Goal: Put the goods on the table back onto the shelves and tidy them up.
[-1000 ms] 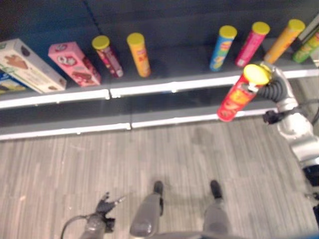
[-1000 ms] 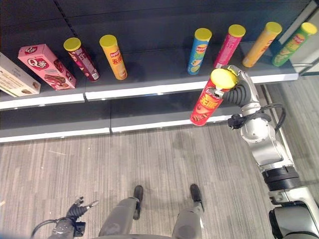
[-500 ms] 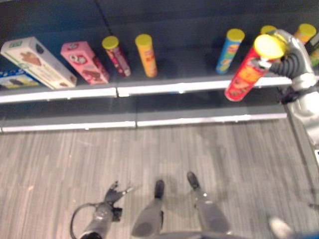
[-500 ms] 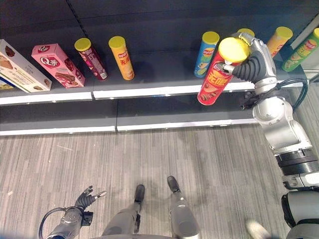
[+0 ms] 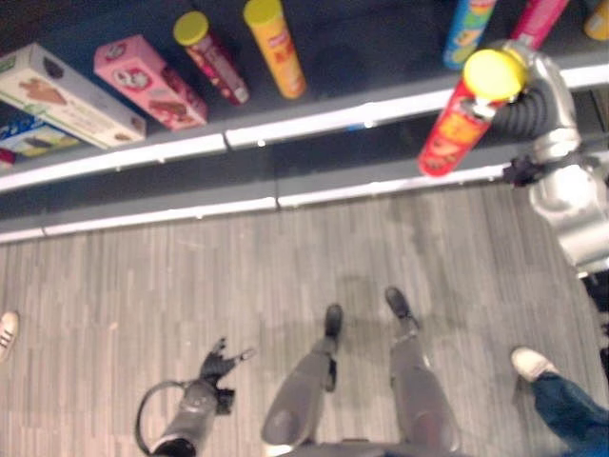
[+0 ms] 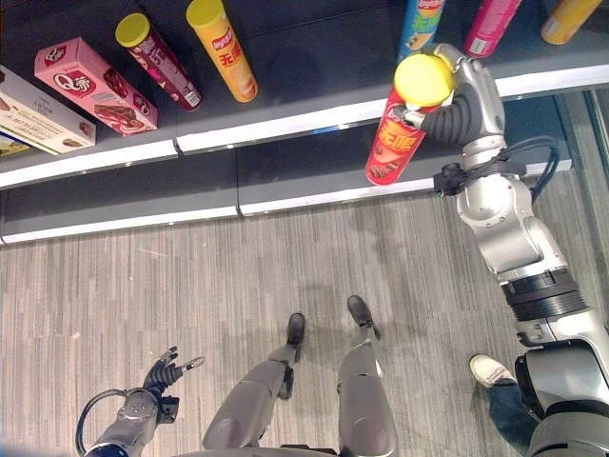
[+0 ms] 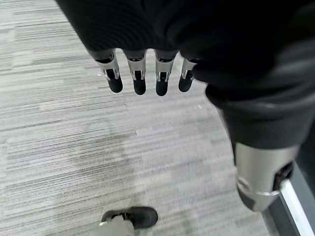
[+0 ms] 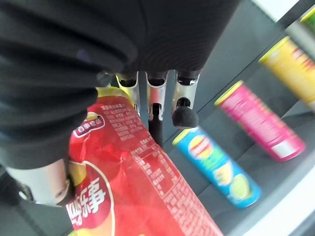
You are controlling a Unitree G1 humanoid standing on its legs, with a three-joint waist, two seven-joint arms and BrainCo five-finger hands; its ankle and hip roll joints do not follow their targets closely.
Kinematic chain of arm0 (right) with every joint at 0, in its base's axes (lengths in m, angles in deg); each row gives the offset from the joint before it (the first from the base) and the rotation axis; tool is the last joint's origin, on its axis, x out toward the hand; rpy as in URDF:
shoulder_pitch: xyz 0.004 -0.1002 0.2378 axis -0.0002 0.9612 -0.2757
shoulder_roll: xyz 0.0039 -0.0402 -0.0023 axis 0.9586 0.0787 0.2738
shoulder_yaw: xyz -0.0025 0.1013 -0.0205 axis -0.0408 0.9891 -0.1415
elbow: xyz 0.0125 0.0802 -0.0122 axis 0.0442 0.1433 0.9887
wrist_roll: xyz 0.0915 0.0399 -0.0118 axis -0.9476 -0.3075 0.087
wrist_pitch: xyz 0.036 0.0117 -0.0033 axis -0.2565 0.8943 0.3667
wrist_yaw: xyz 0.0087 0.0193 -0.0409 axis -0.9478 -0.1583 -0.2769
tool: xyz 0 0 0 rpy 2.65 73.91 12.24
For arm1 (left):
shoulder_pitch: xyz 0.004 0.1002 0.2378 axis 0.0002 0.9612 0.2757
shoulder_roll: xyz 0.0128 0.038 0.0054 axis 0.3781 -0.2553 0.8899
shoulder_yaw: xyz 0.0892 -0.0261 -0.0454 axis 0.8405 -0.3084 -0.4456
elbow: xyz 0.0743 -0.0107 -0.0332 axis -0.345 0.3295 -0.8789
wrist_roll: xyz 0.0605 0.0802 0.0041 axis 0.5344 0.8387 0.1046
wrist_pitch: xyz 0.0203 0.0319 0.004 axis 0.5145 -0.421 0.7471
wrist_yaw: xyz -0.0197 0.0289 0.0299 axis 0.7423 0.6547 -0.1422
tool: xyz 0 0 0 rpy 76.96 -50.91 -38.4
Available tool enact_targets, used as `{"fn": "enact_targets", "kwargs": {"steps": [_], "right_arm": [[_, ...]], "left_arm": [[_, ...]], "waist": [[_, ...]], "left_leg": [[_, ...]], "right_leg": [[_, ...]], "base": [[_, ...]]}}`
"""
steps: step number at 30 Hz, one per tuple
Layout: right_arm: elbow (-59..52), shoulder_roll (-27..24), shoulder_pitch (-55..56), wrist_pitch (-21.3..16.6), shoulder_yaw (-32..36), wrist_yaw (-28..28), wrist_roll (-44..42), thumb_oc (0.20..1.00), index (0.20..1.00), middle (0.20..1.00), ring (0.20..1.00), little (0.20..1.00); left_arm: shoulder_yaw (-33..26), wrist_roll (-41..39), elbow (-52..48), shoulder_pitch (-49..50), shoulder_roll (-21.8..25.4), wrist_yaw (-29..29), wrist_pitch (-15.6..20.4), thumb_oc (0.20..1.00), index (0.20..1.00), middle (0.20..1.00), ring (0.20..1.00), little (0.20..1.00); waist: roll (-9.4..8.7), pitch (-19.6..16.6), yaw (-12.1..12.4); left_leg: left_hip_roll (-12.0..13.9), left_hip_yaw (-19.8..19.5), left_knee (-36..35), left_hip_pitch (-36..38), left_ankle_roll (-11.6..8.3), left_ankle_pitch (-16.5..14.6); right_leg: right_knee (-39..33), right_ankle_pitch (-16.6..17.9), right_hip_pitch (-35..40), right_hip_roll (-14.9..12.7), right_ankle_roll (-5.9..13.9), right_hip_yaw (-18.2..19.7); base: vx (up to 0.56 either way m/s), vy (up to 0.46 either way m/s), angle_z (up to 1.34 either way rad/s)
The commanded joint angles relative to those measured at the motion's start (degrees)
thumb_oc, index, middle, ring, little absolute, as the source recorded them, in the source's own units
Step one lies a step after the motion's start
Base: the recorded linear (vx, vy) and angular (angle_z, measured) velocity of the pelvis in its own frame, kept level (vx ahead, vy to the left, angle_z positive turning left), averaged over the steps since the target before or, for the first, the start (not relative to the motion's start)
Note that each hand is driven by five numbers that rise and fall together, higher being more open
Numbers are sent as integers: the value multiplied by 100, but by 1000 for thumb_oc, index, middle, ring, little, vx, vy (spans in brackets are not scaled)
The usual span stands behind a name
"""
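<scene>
Low at the left, the left hand (image 6: 164, 369) hangs with fingers spread, empty. At the right, the right hand (image 6: 455, 95) is clamped on the red can (image 6: 397, 136), tilted, base hanging before the shelf (image 6: 314, 81).

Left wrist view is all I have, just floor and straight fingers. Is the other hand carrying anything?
Observer: Yes. The right hand is curled round a red cylindrical chip can with a yellow lid, held tilted in front of the dark grey shelf.
Operator: What is already on that shelf near it?
Observer: A blue chip can and a pink chip can stand just beyond the red one.
Operator: Anything further left?
Observer: An orange chip can, a maroon chip can and a pink carton.
Operator: Anyone close by?
Observer: A person's white shoe is on the floor by the right arm.
</scene>
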Motion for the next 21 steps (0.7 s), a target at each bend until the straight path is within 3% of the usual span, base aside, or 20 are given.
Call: {"fn": "enact_targets", "kwargs": {"steps": [1, 5, 9, 11, 12, 13, 15, 17, 18, 21], "right_arm": [[-32, 86, -948, -132, 48, 410, 169, 200, 200, 200, 200, 200], [134, 337, -1261, -118, -312, 366, 254, 200, 200, 200, 200, 200], [243, 274, -1359, -142, -396, 310, 153, 200, 200, 200, 200, 200], [249, 245, -1308, -156, -383, 317, 80, 200, 200, 200, 200, 200], [244, 241, -1290, -157, -370, 316, 79, 200, 200, 200, 200, 200], [259, 204, -1035, -192, -223, 385, -23, 200, 200, 200, 200, 200], [353, 144, -908, -199, -156, 400, -99, 200, 200, 200, 200, 200], [355, 142, -907, -201, -155, 400, -100, 200, 200, 200, 200, 200], [259, 151, -796, -166, -197, 199, -27, 200, 200, 200, 200, 200], [311, 123, -857, -115, -279, 119, 15, 200, 200, 200, 200, 200]], "left_arm": [[-173, -237, 194, 247, 389, -203, 44, 1000, 1000, 1000, 1000, 1000], [-202, -258, 251, 370, 366, -197, 36, 1000, 1000, 1000, 1000, 1000], [-98, -255, 159, 389, 417, -195, 59, 1000, 1000, 1000, 1000, 1000], [-58, -314, 134, 394, 403, -165, 41, 1000, 1000, 1000, 1000, 1000], [-48, -316, 134, 397, 409, -165, 41, 1000, 1000, 1000, 1000, 1000], [-10, -346, 124, 422, 410, -112, 38, 1000, 1000, 1000, 1000, 1000], [-16, -325, 172, 509, 428, -72, 86, 1000, 1000, 1000, 1000, 1000], [-13, -325, 174, 509, 428, -71, 88, 1000, 1000, 1000, 1000, 1000], [9, -212, 278, 542, 411, 30, 65, 1000, 1000, 1000, 1000, 1000], [21, -81, 244, 477, 504, 36, 44, 1000, 1000, 1000, 1000, 1000]], "waist": [[-210, -314, 144], [-165, -405, 212], [-258, -298, 179], [-310, -294, 294], [-313, -313, 291], [-363, -287, 438], [-398, -330, 548], [-402, -328, 573], [-384, -404, 694], [-441, -494, 717]], "left_leg": [[299, -56, 191, -341, -376, -451], [387, -29, -81, -134, -348, -451], [411, -55, 432, -236, -525, -508], [527, -463, 189, -563, -560, -162], [527, -474, 136, -550, -561, -132], [510, -1168, -576, -848, -561, 3], [604, -1414, -872, -958, -589, 65], [620, -1392, -891, -942, -589, 71], [671, -1070, -478, -1000, -554, 120], [473, -695, 186, -1030, -467, -160]], "right_leg": [[246, -567, 395, -369, -129, -214], [103, -567, 473, -425, -124, -260], [-68, -588, 667, -488, -128, -249], [-227, -602, 818, -474, -77, -56], [-251, -593, 823, -484, -81, -70], [-428, -611, 1054, -478, -51, 149], [-581, -602, 1249, -506, 14, 342], [-595, -587, 1250, -503, 14, 366], [-632, -477, 1417, -893, 109, 390], [-621, -392, 1378, -1220, 153, 371]], "base": [[27, -20, 16], [41, -36, 3], [54, -11, 9], [147, 71, 15], [278, 133, 10], [355, 125, 5], [289, 226, -22], [158, 264, -53], [377, 561, -107], [260, 356, -121]]}}
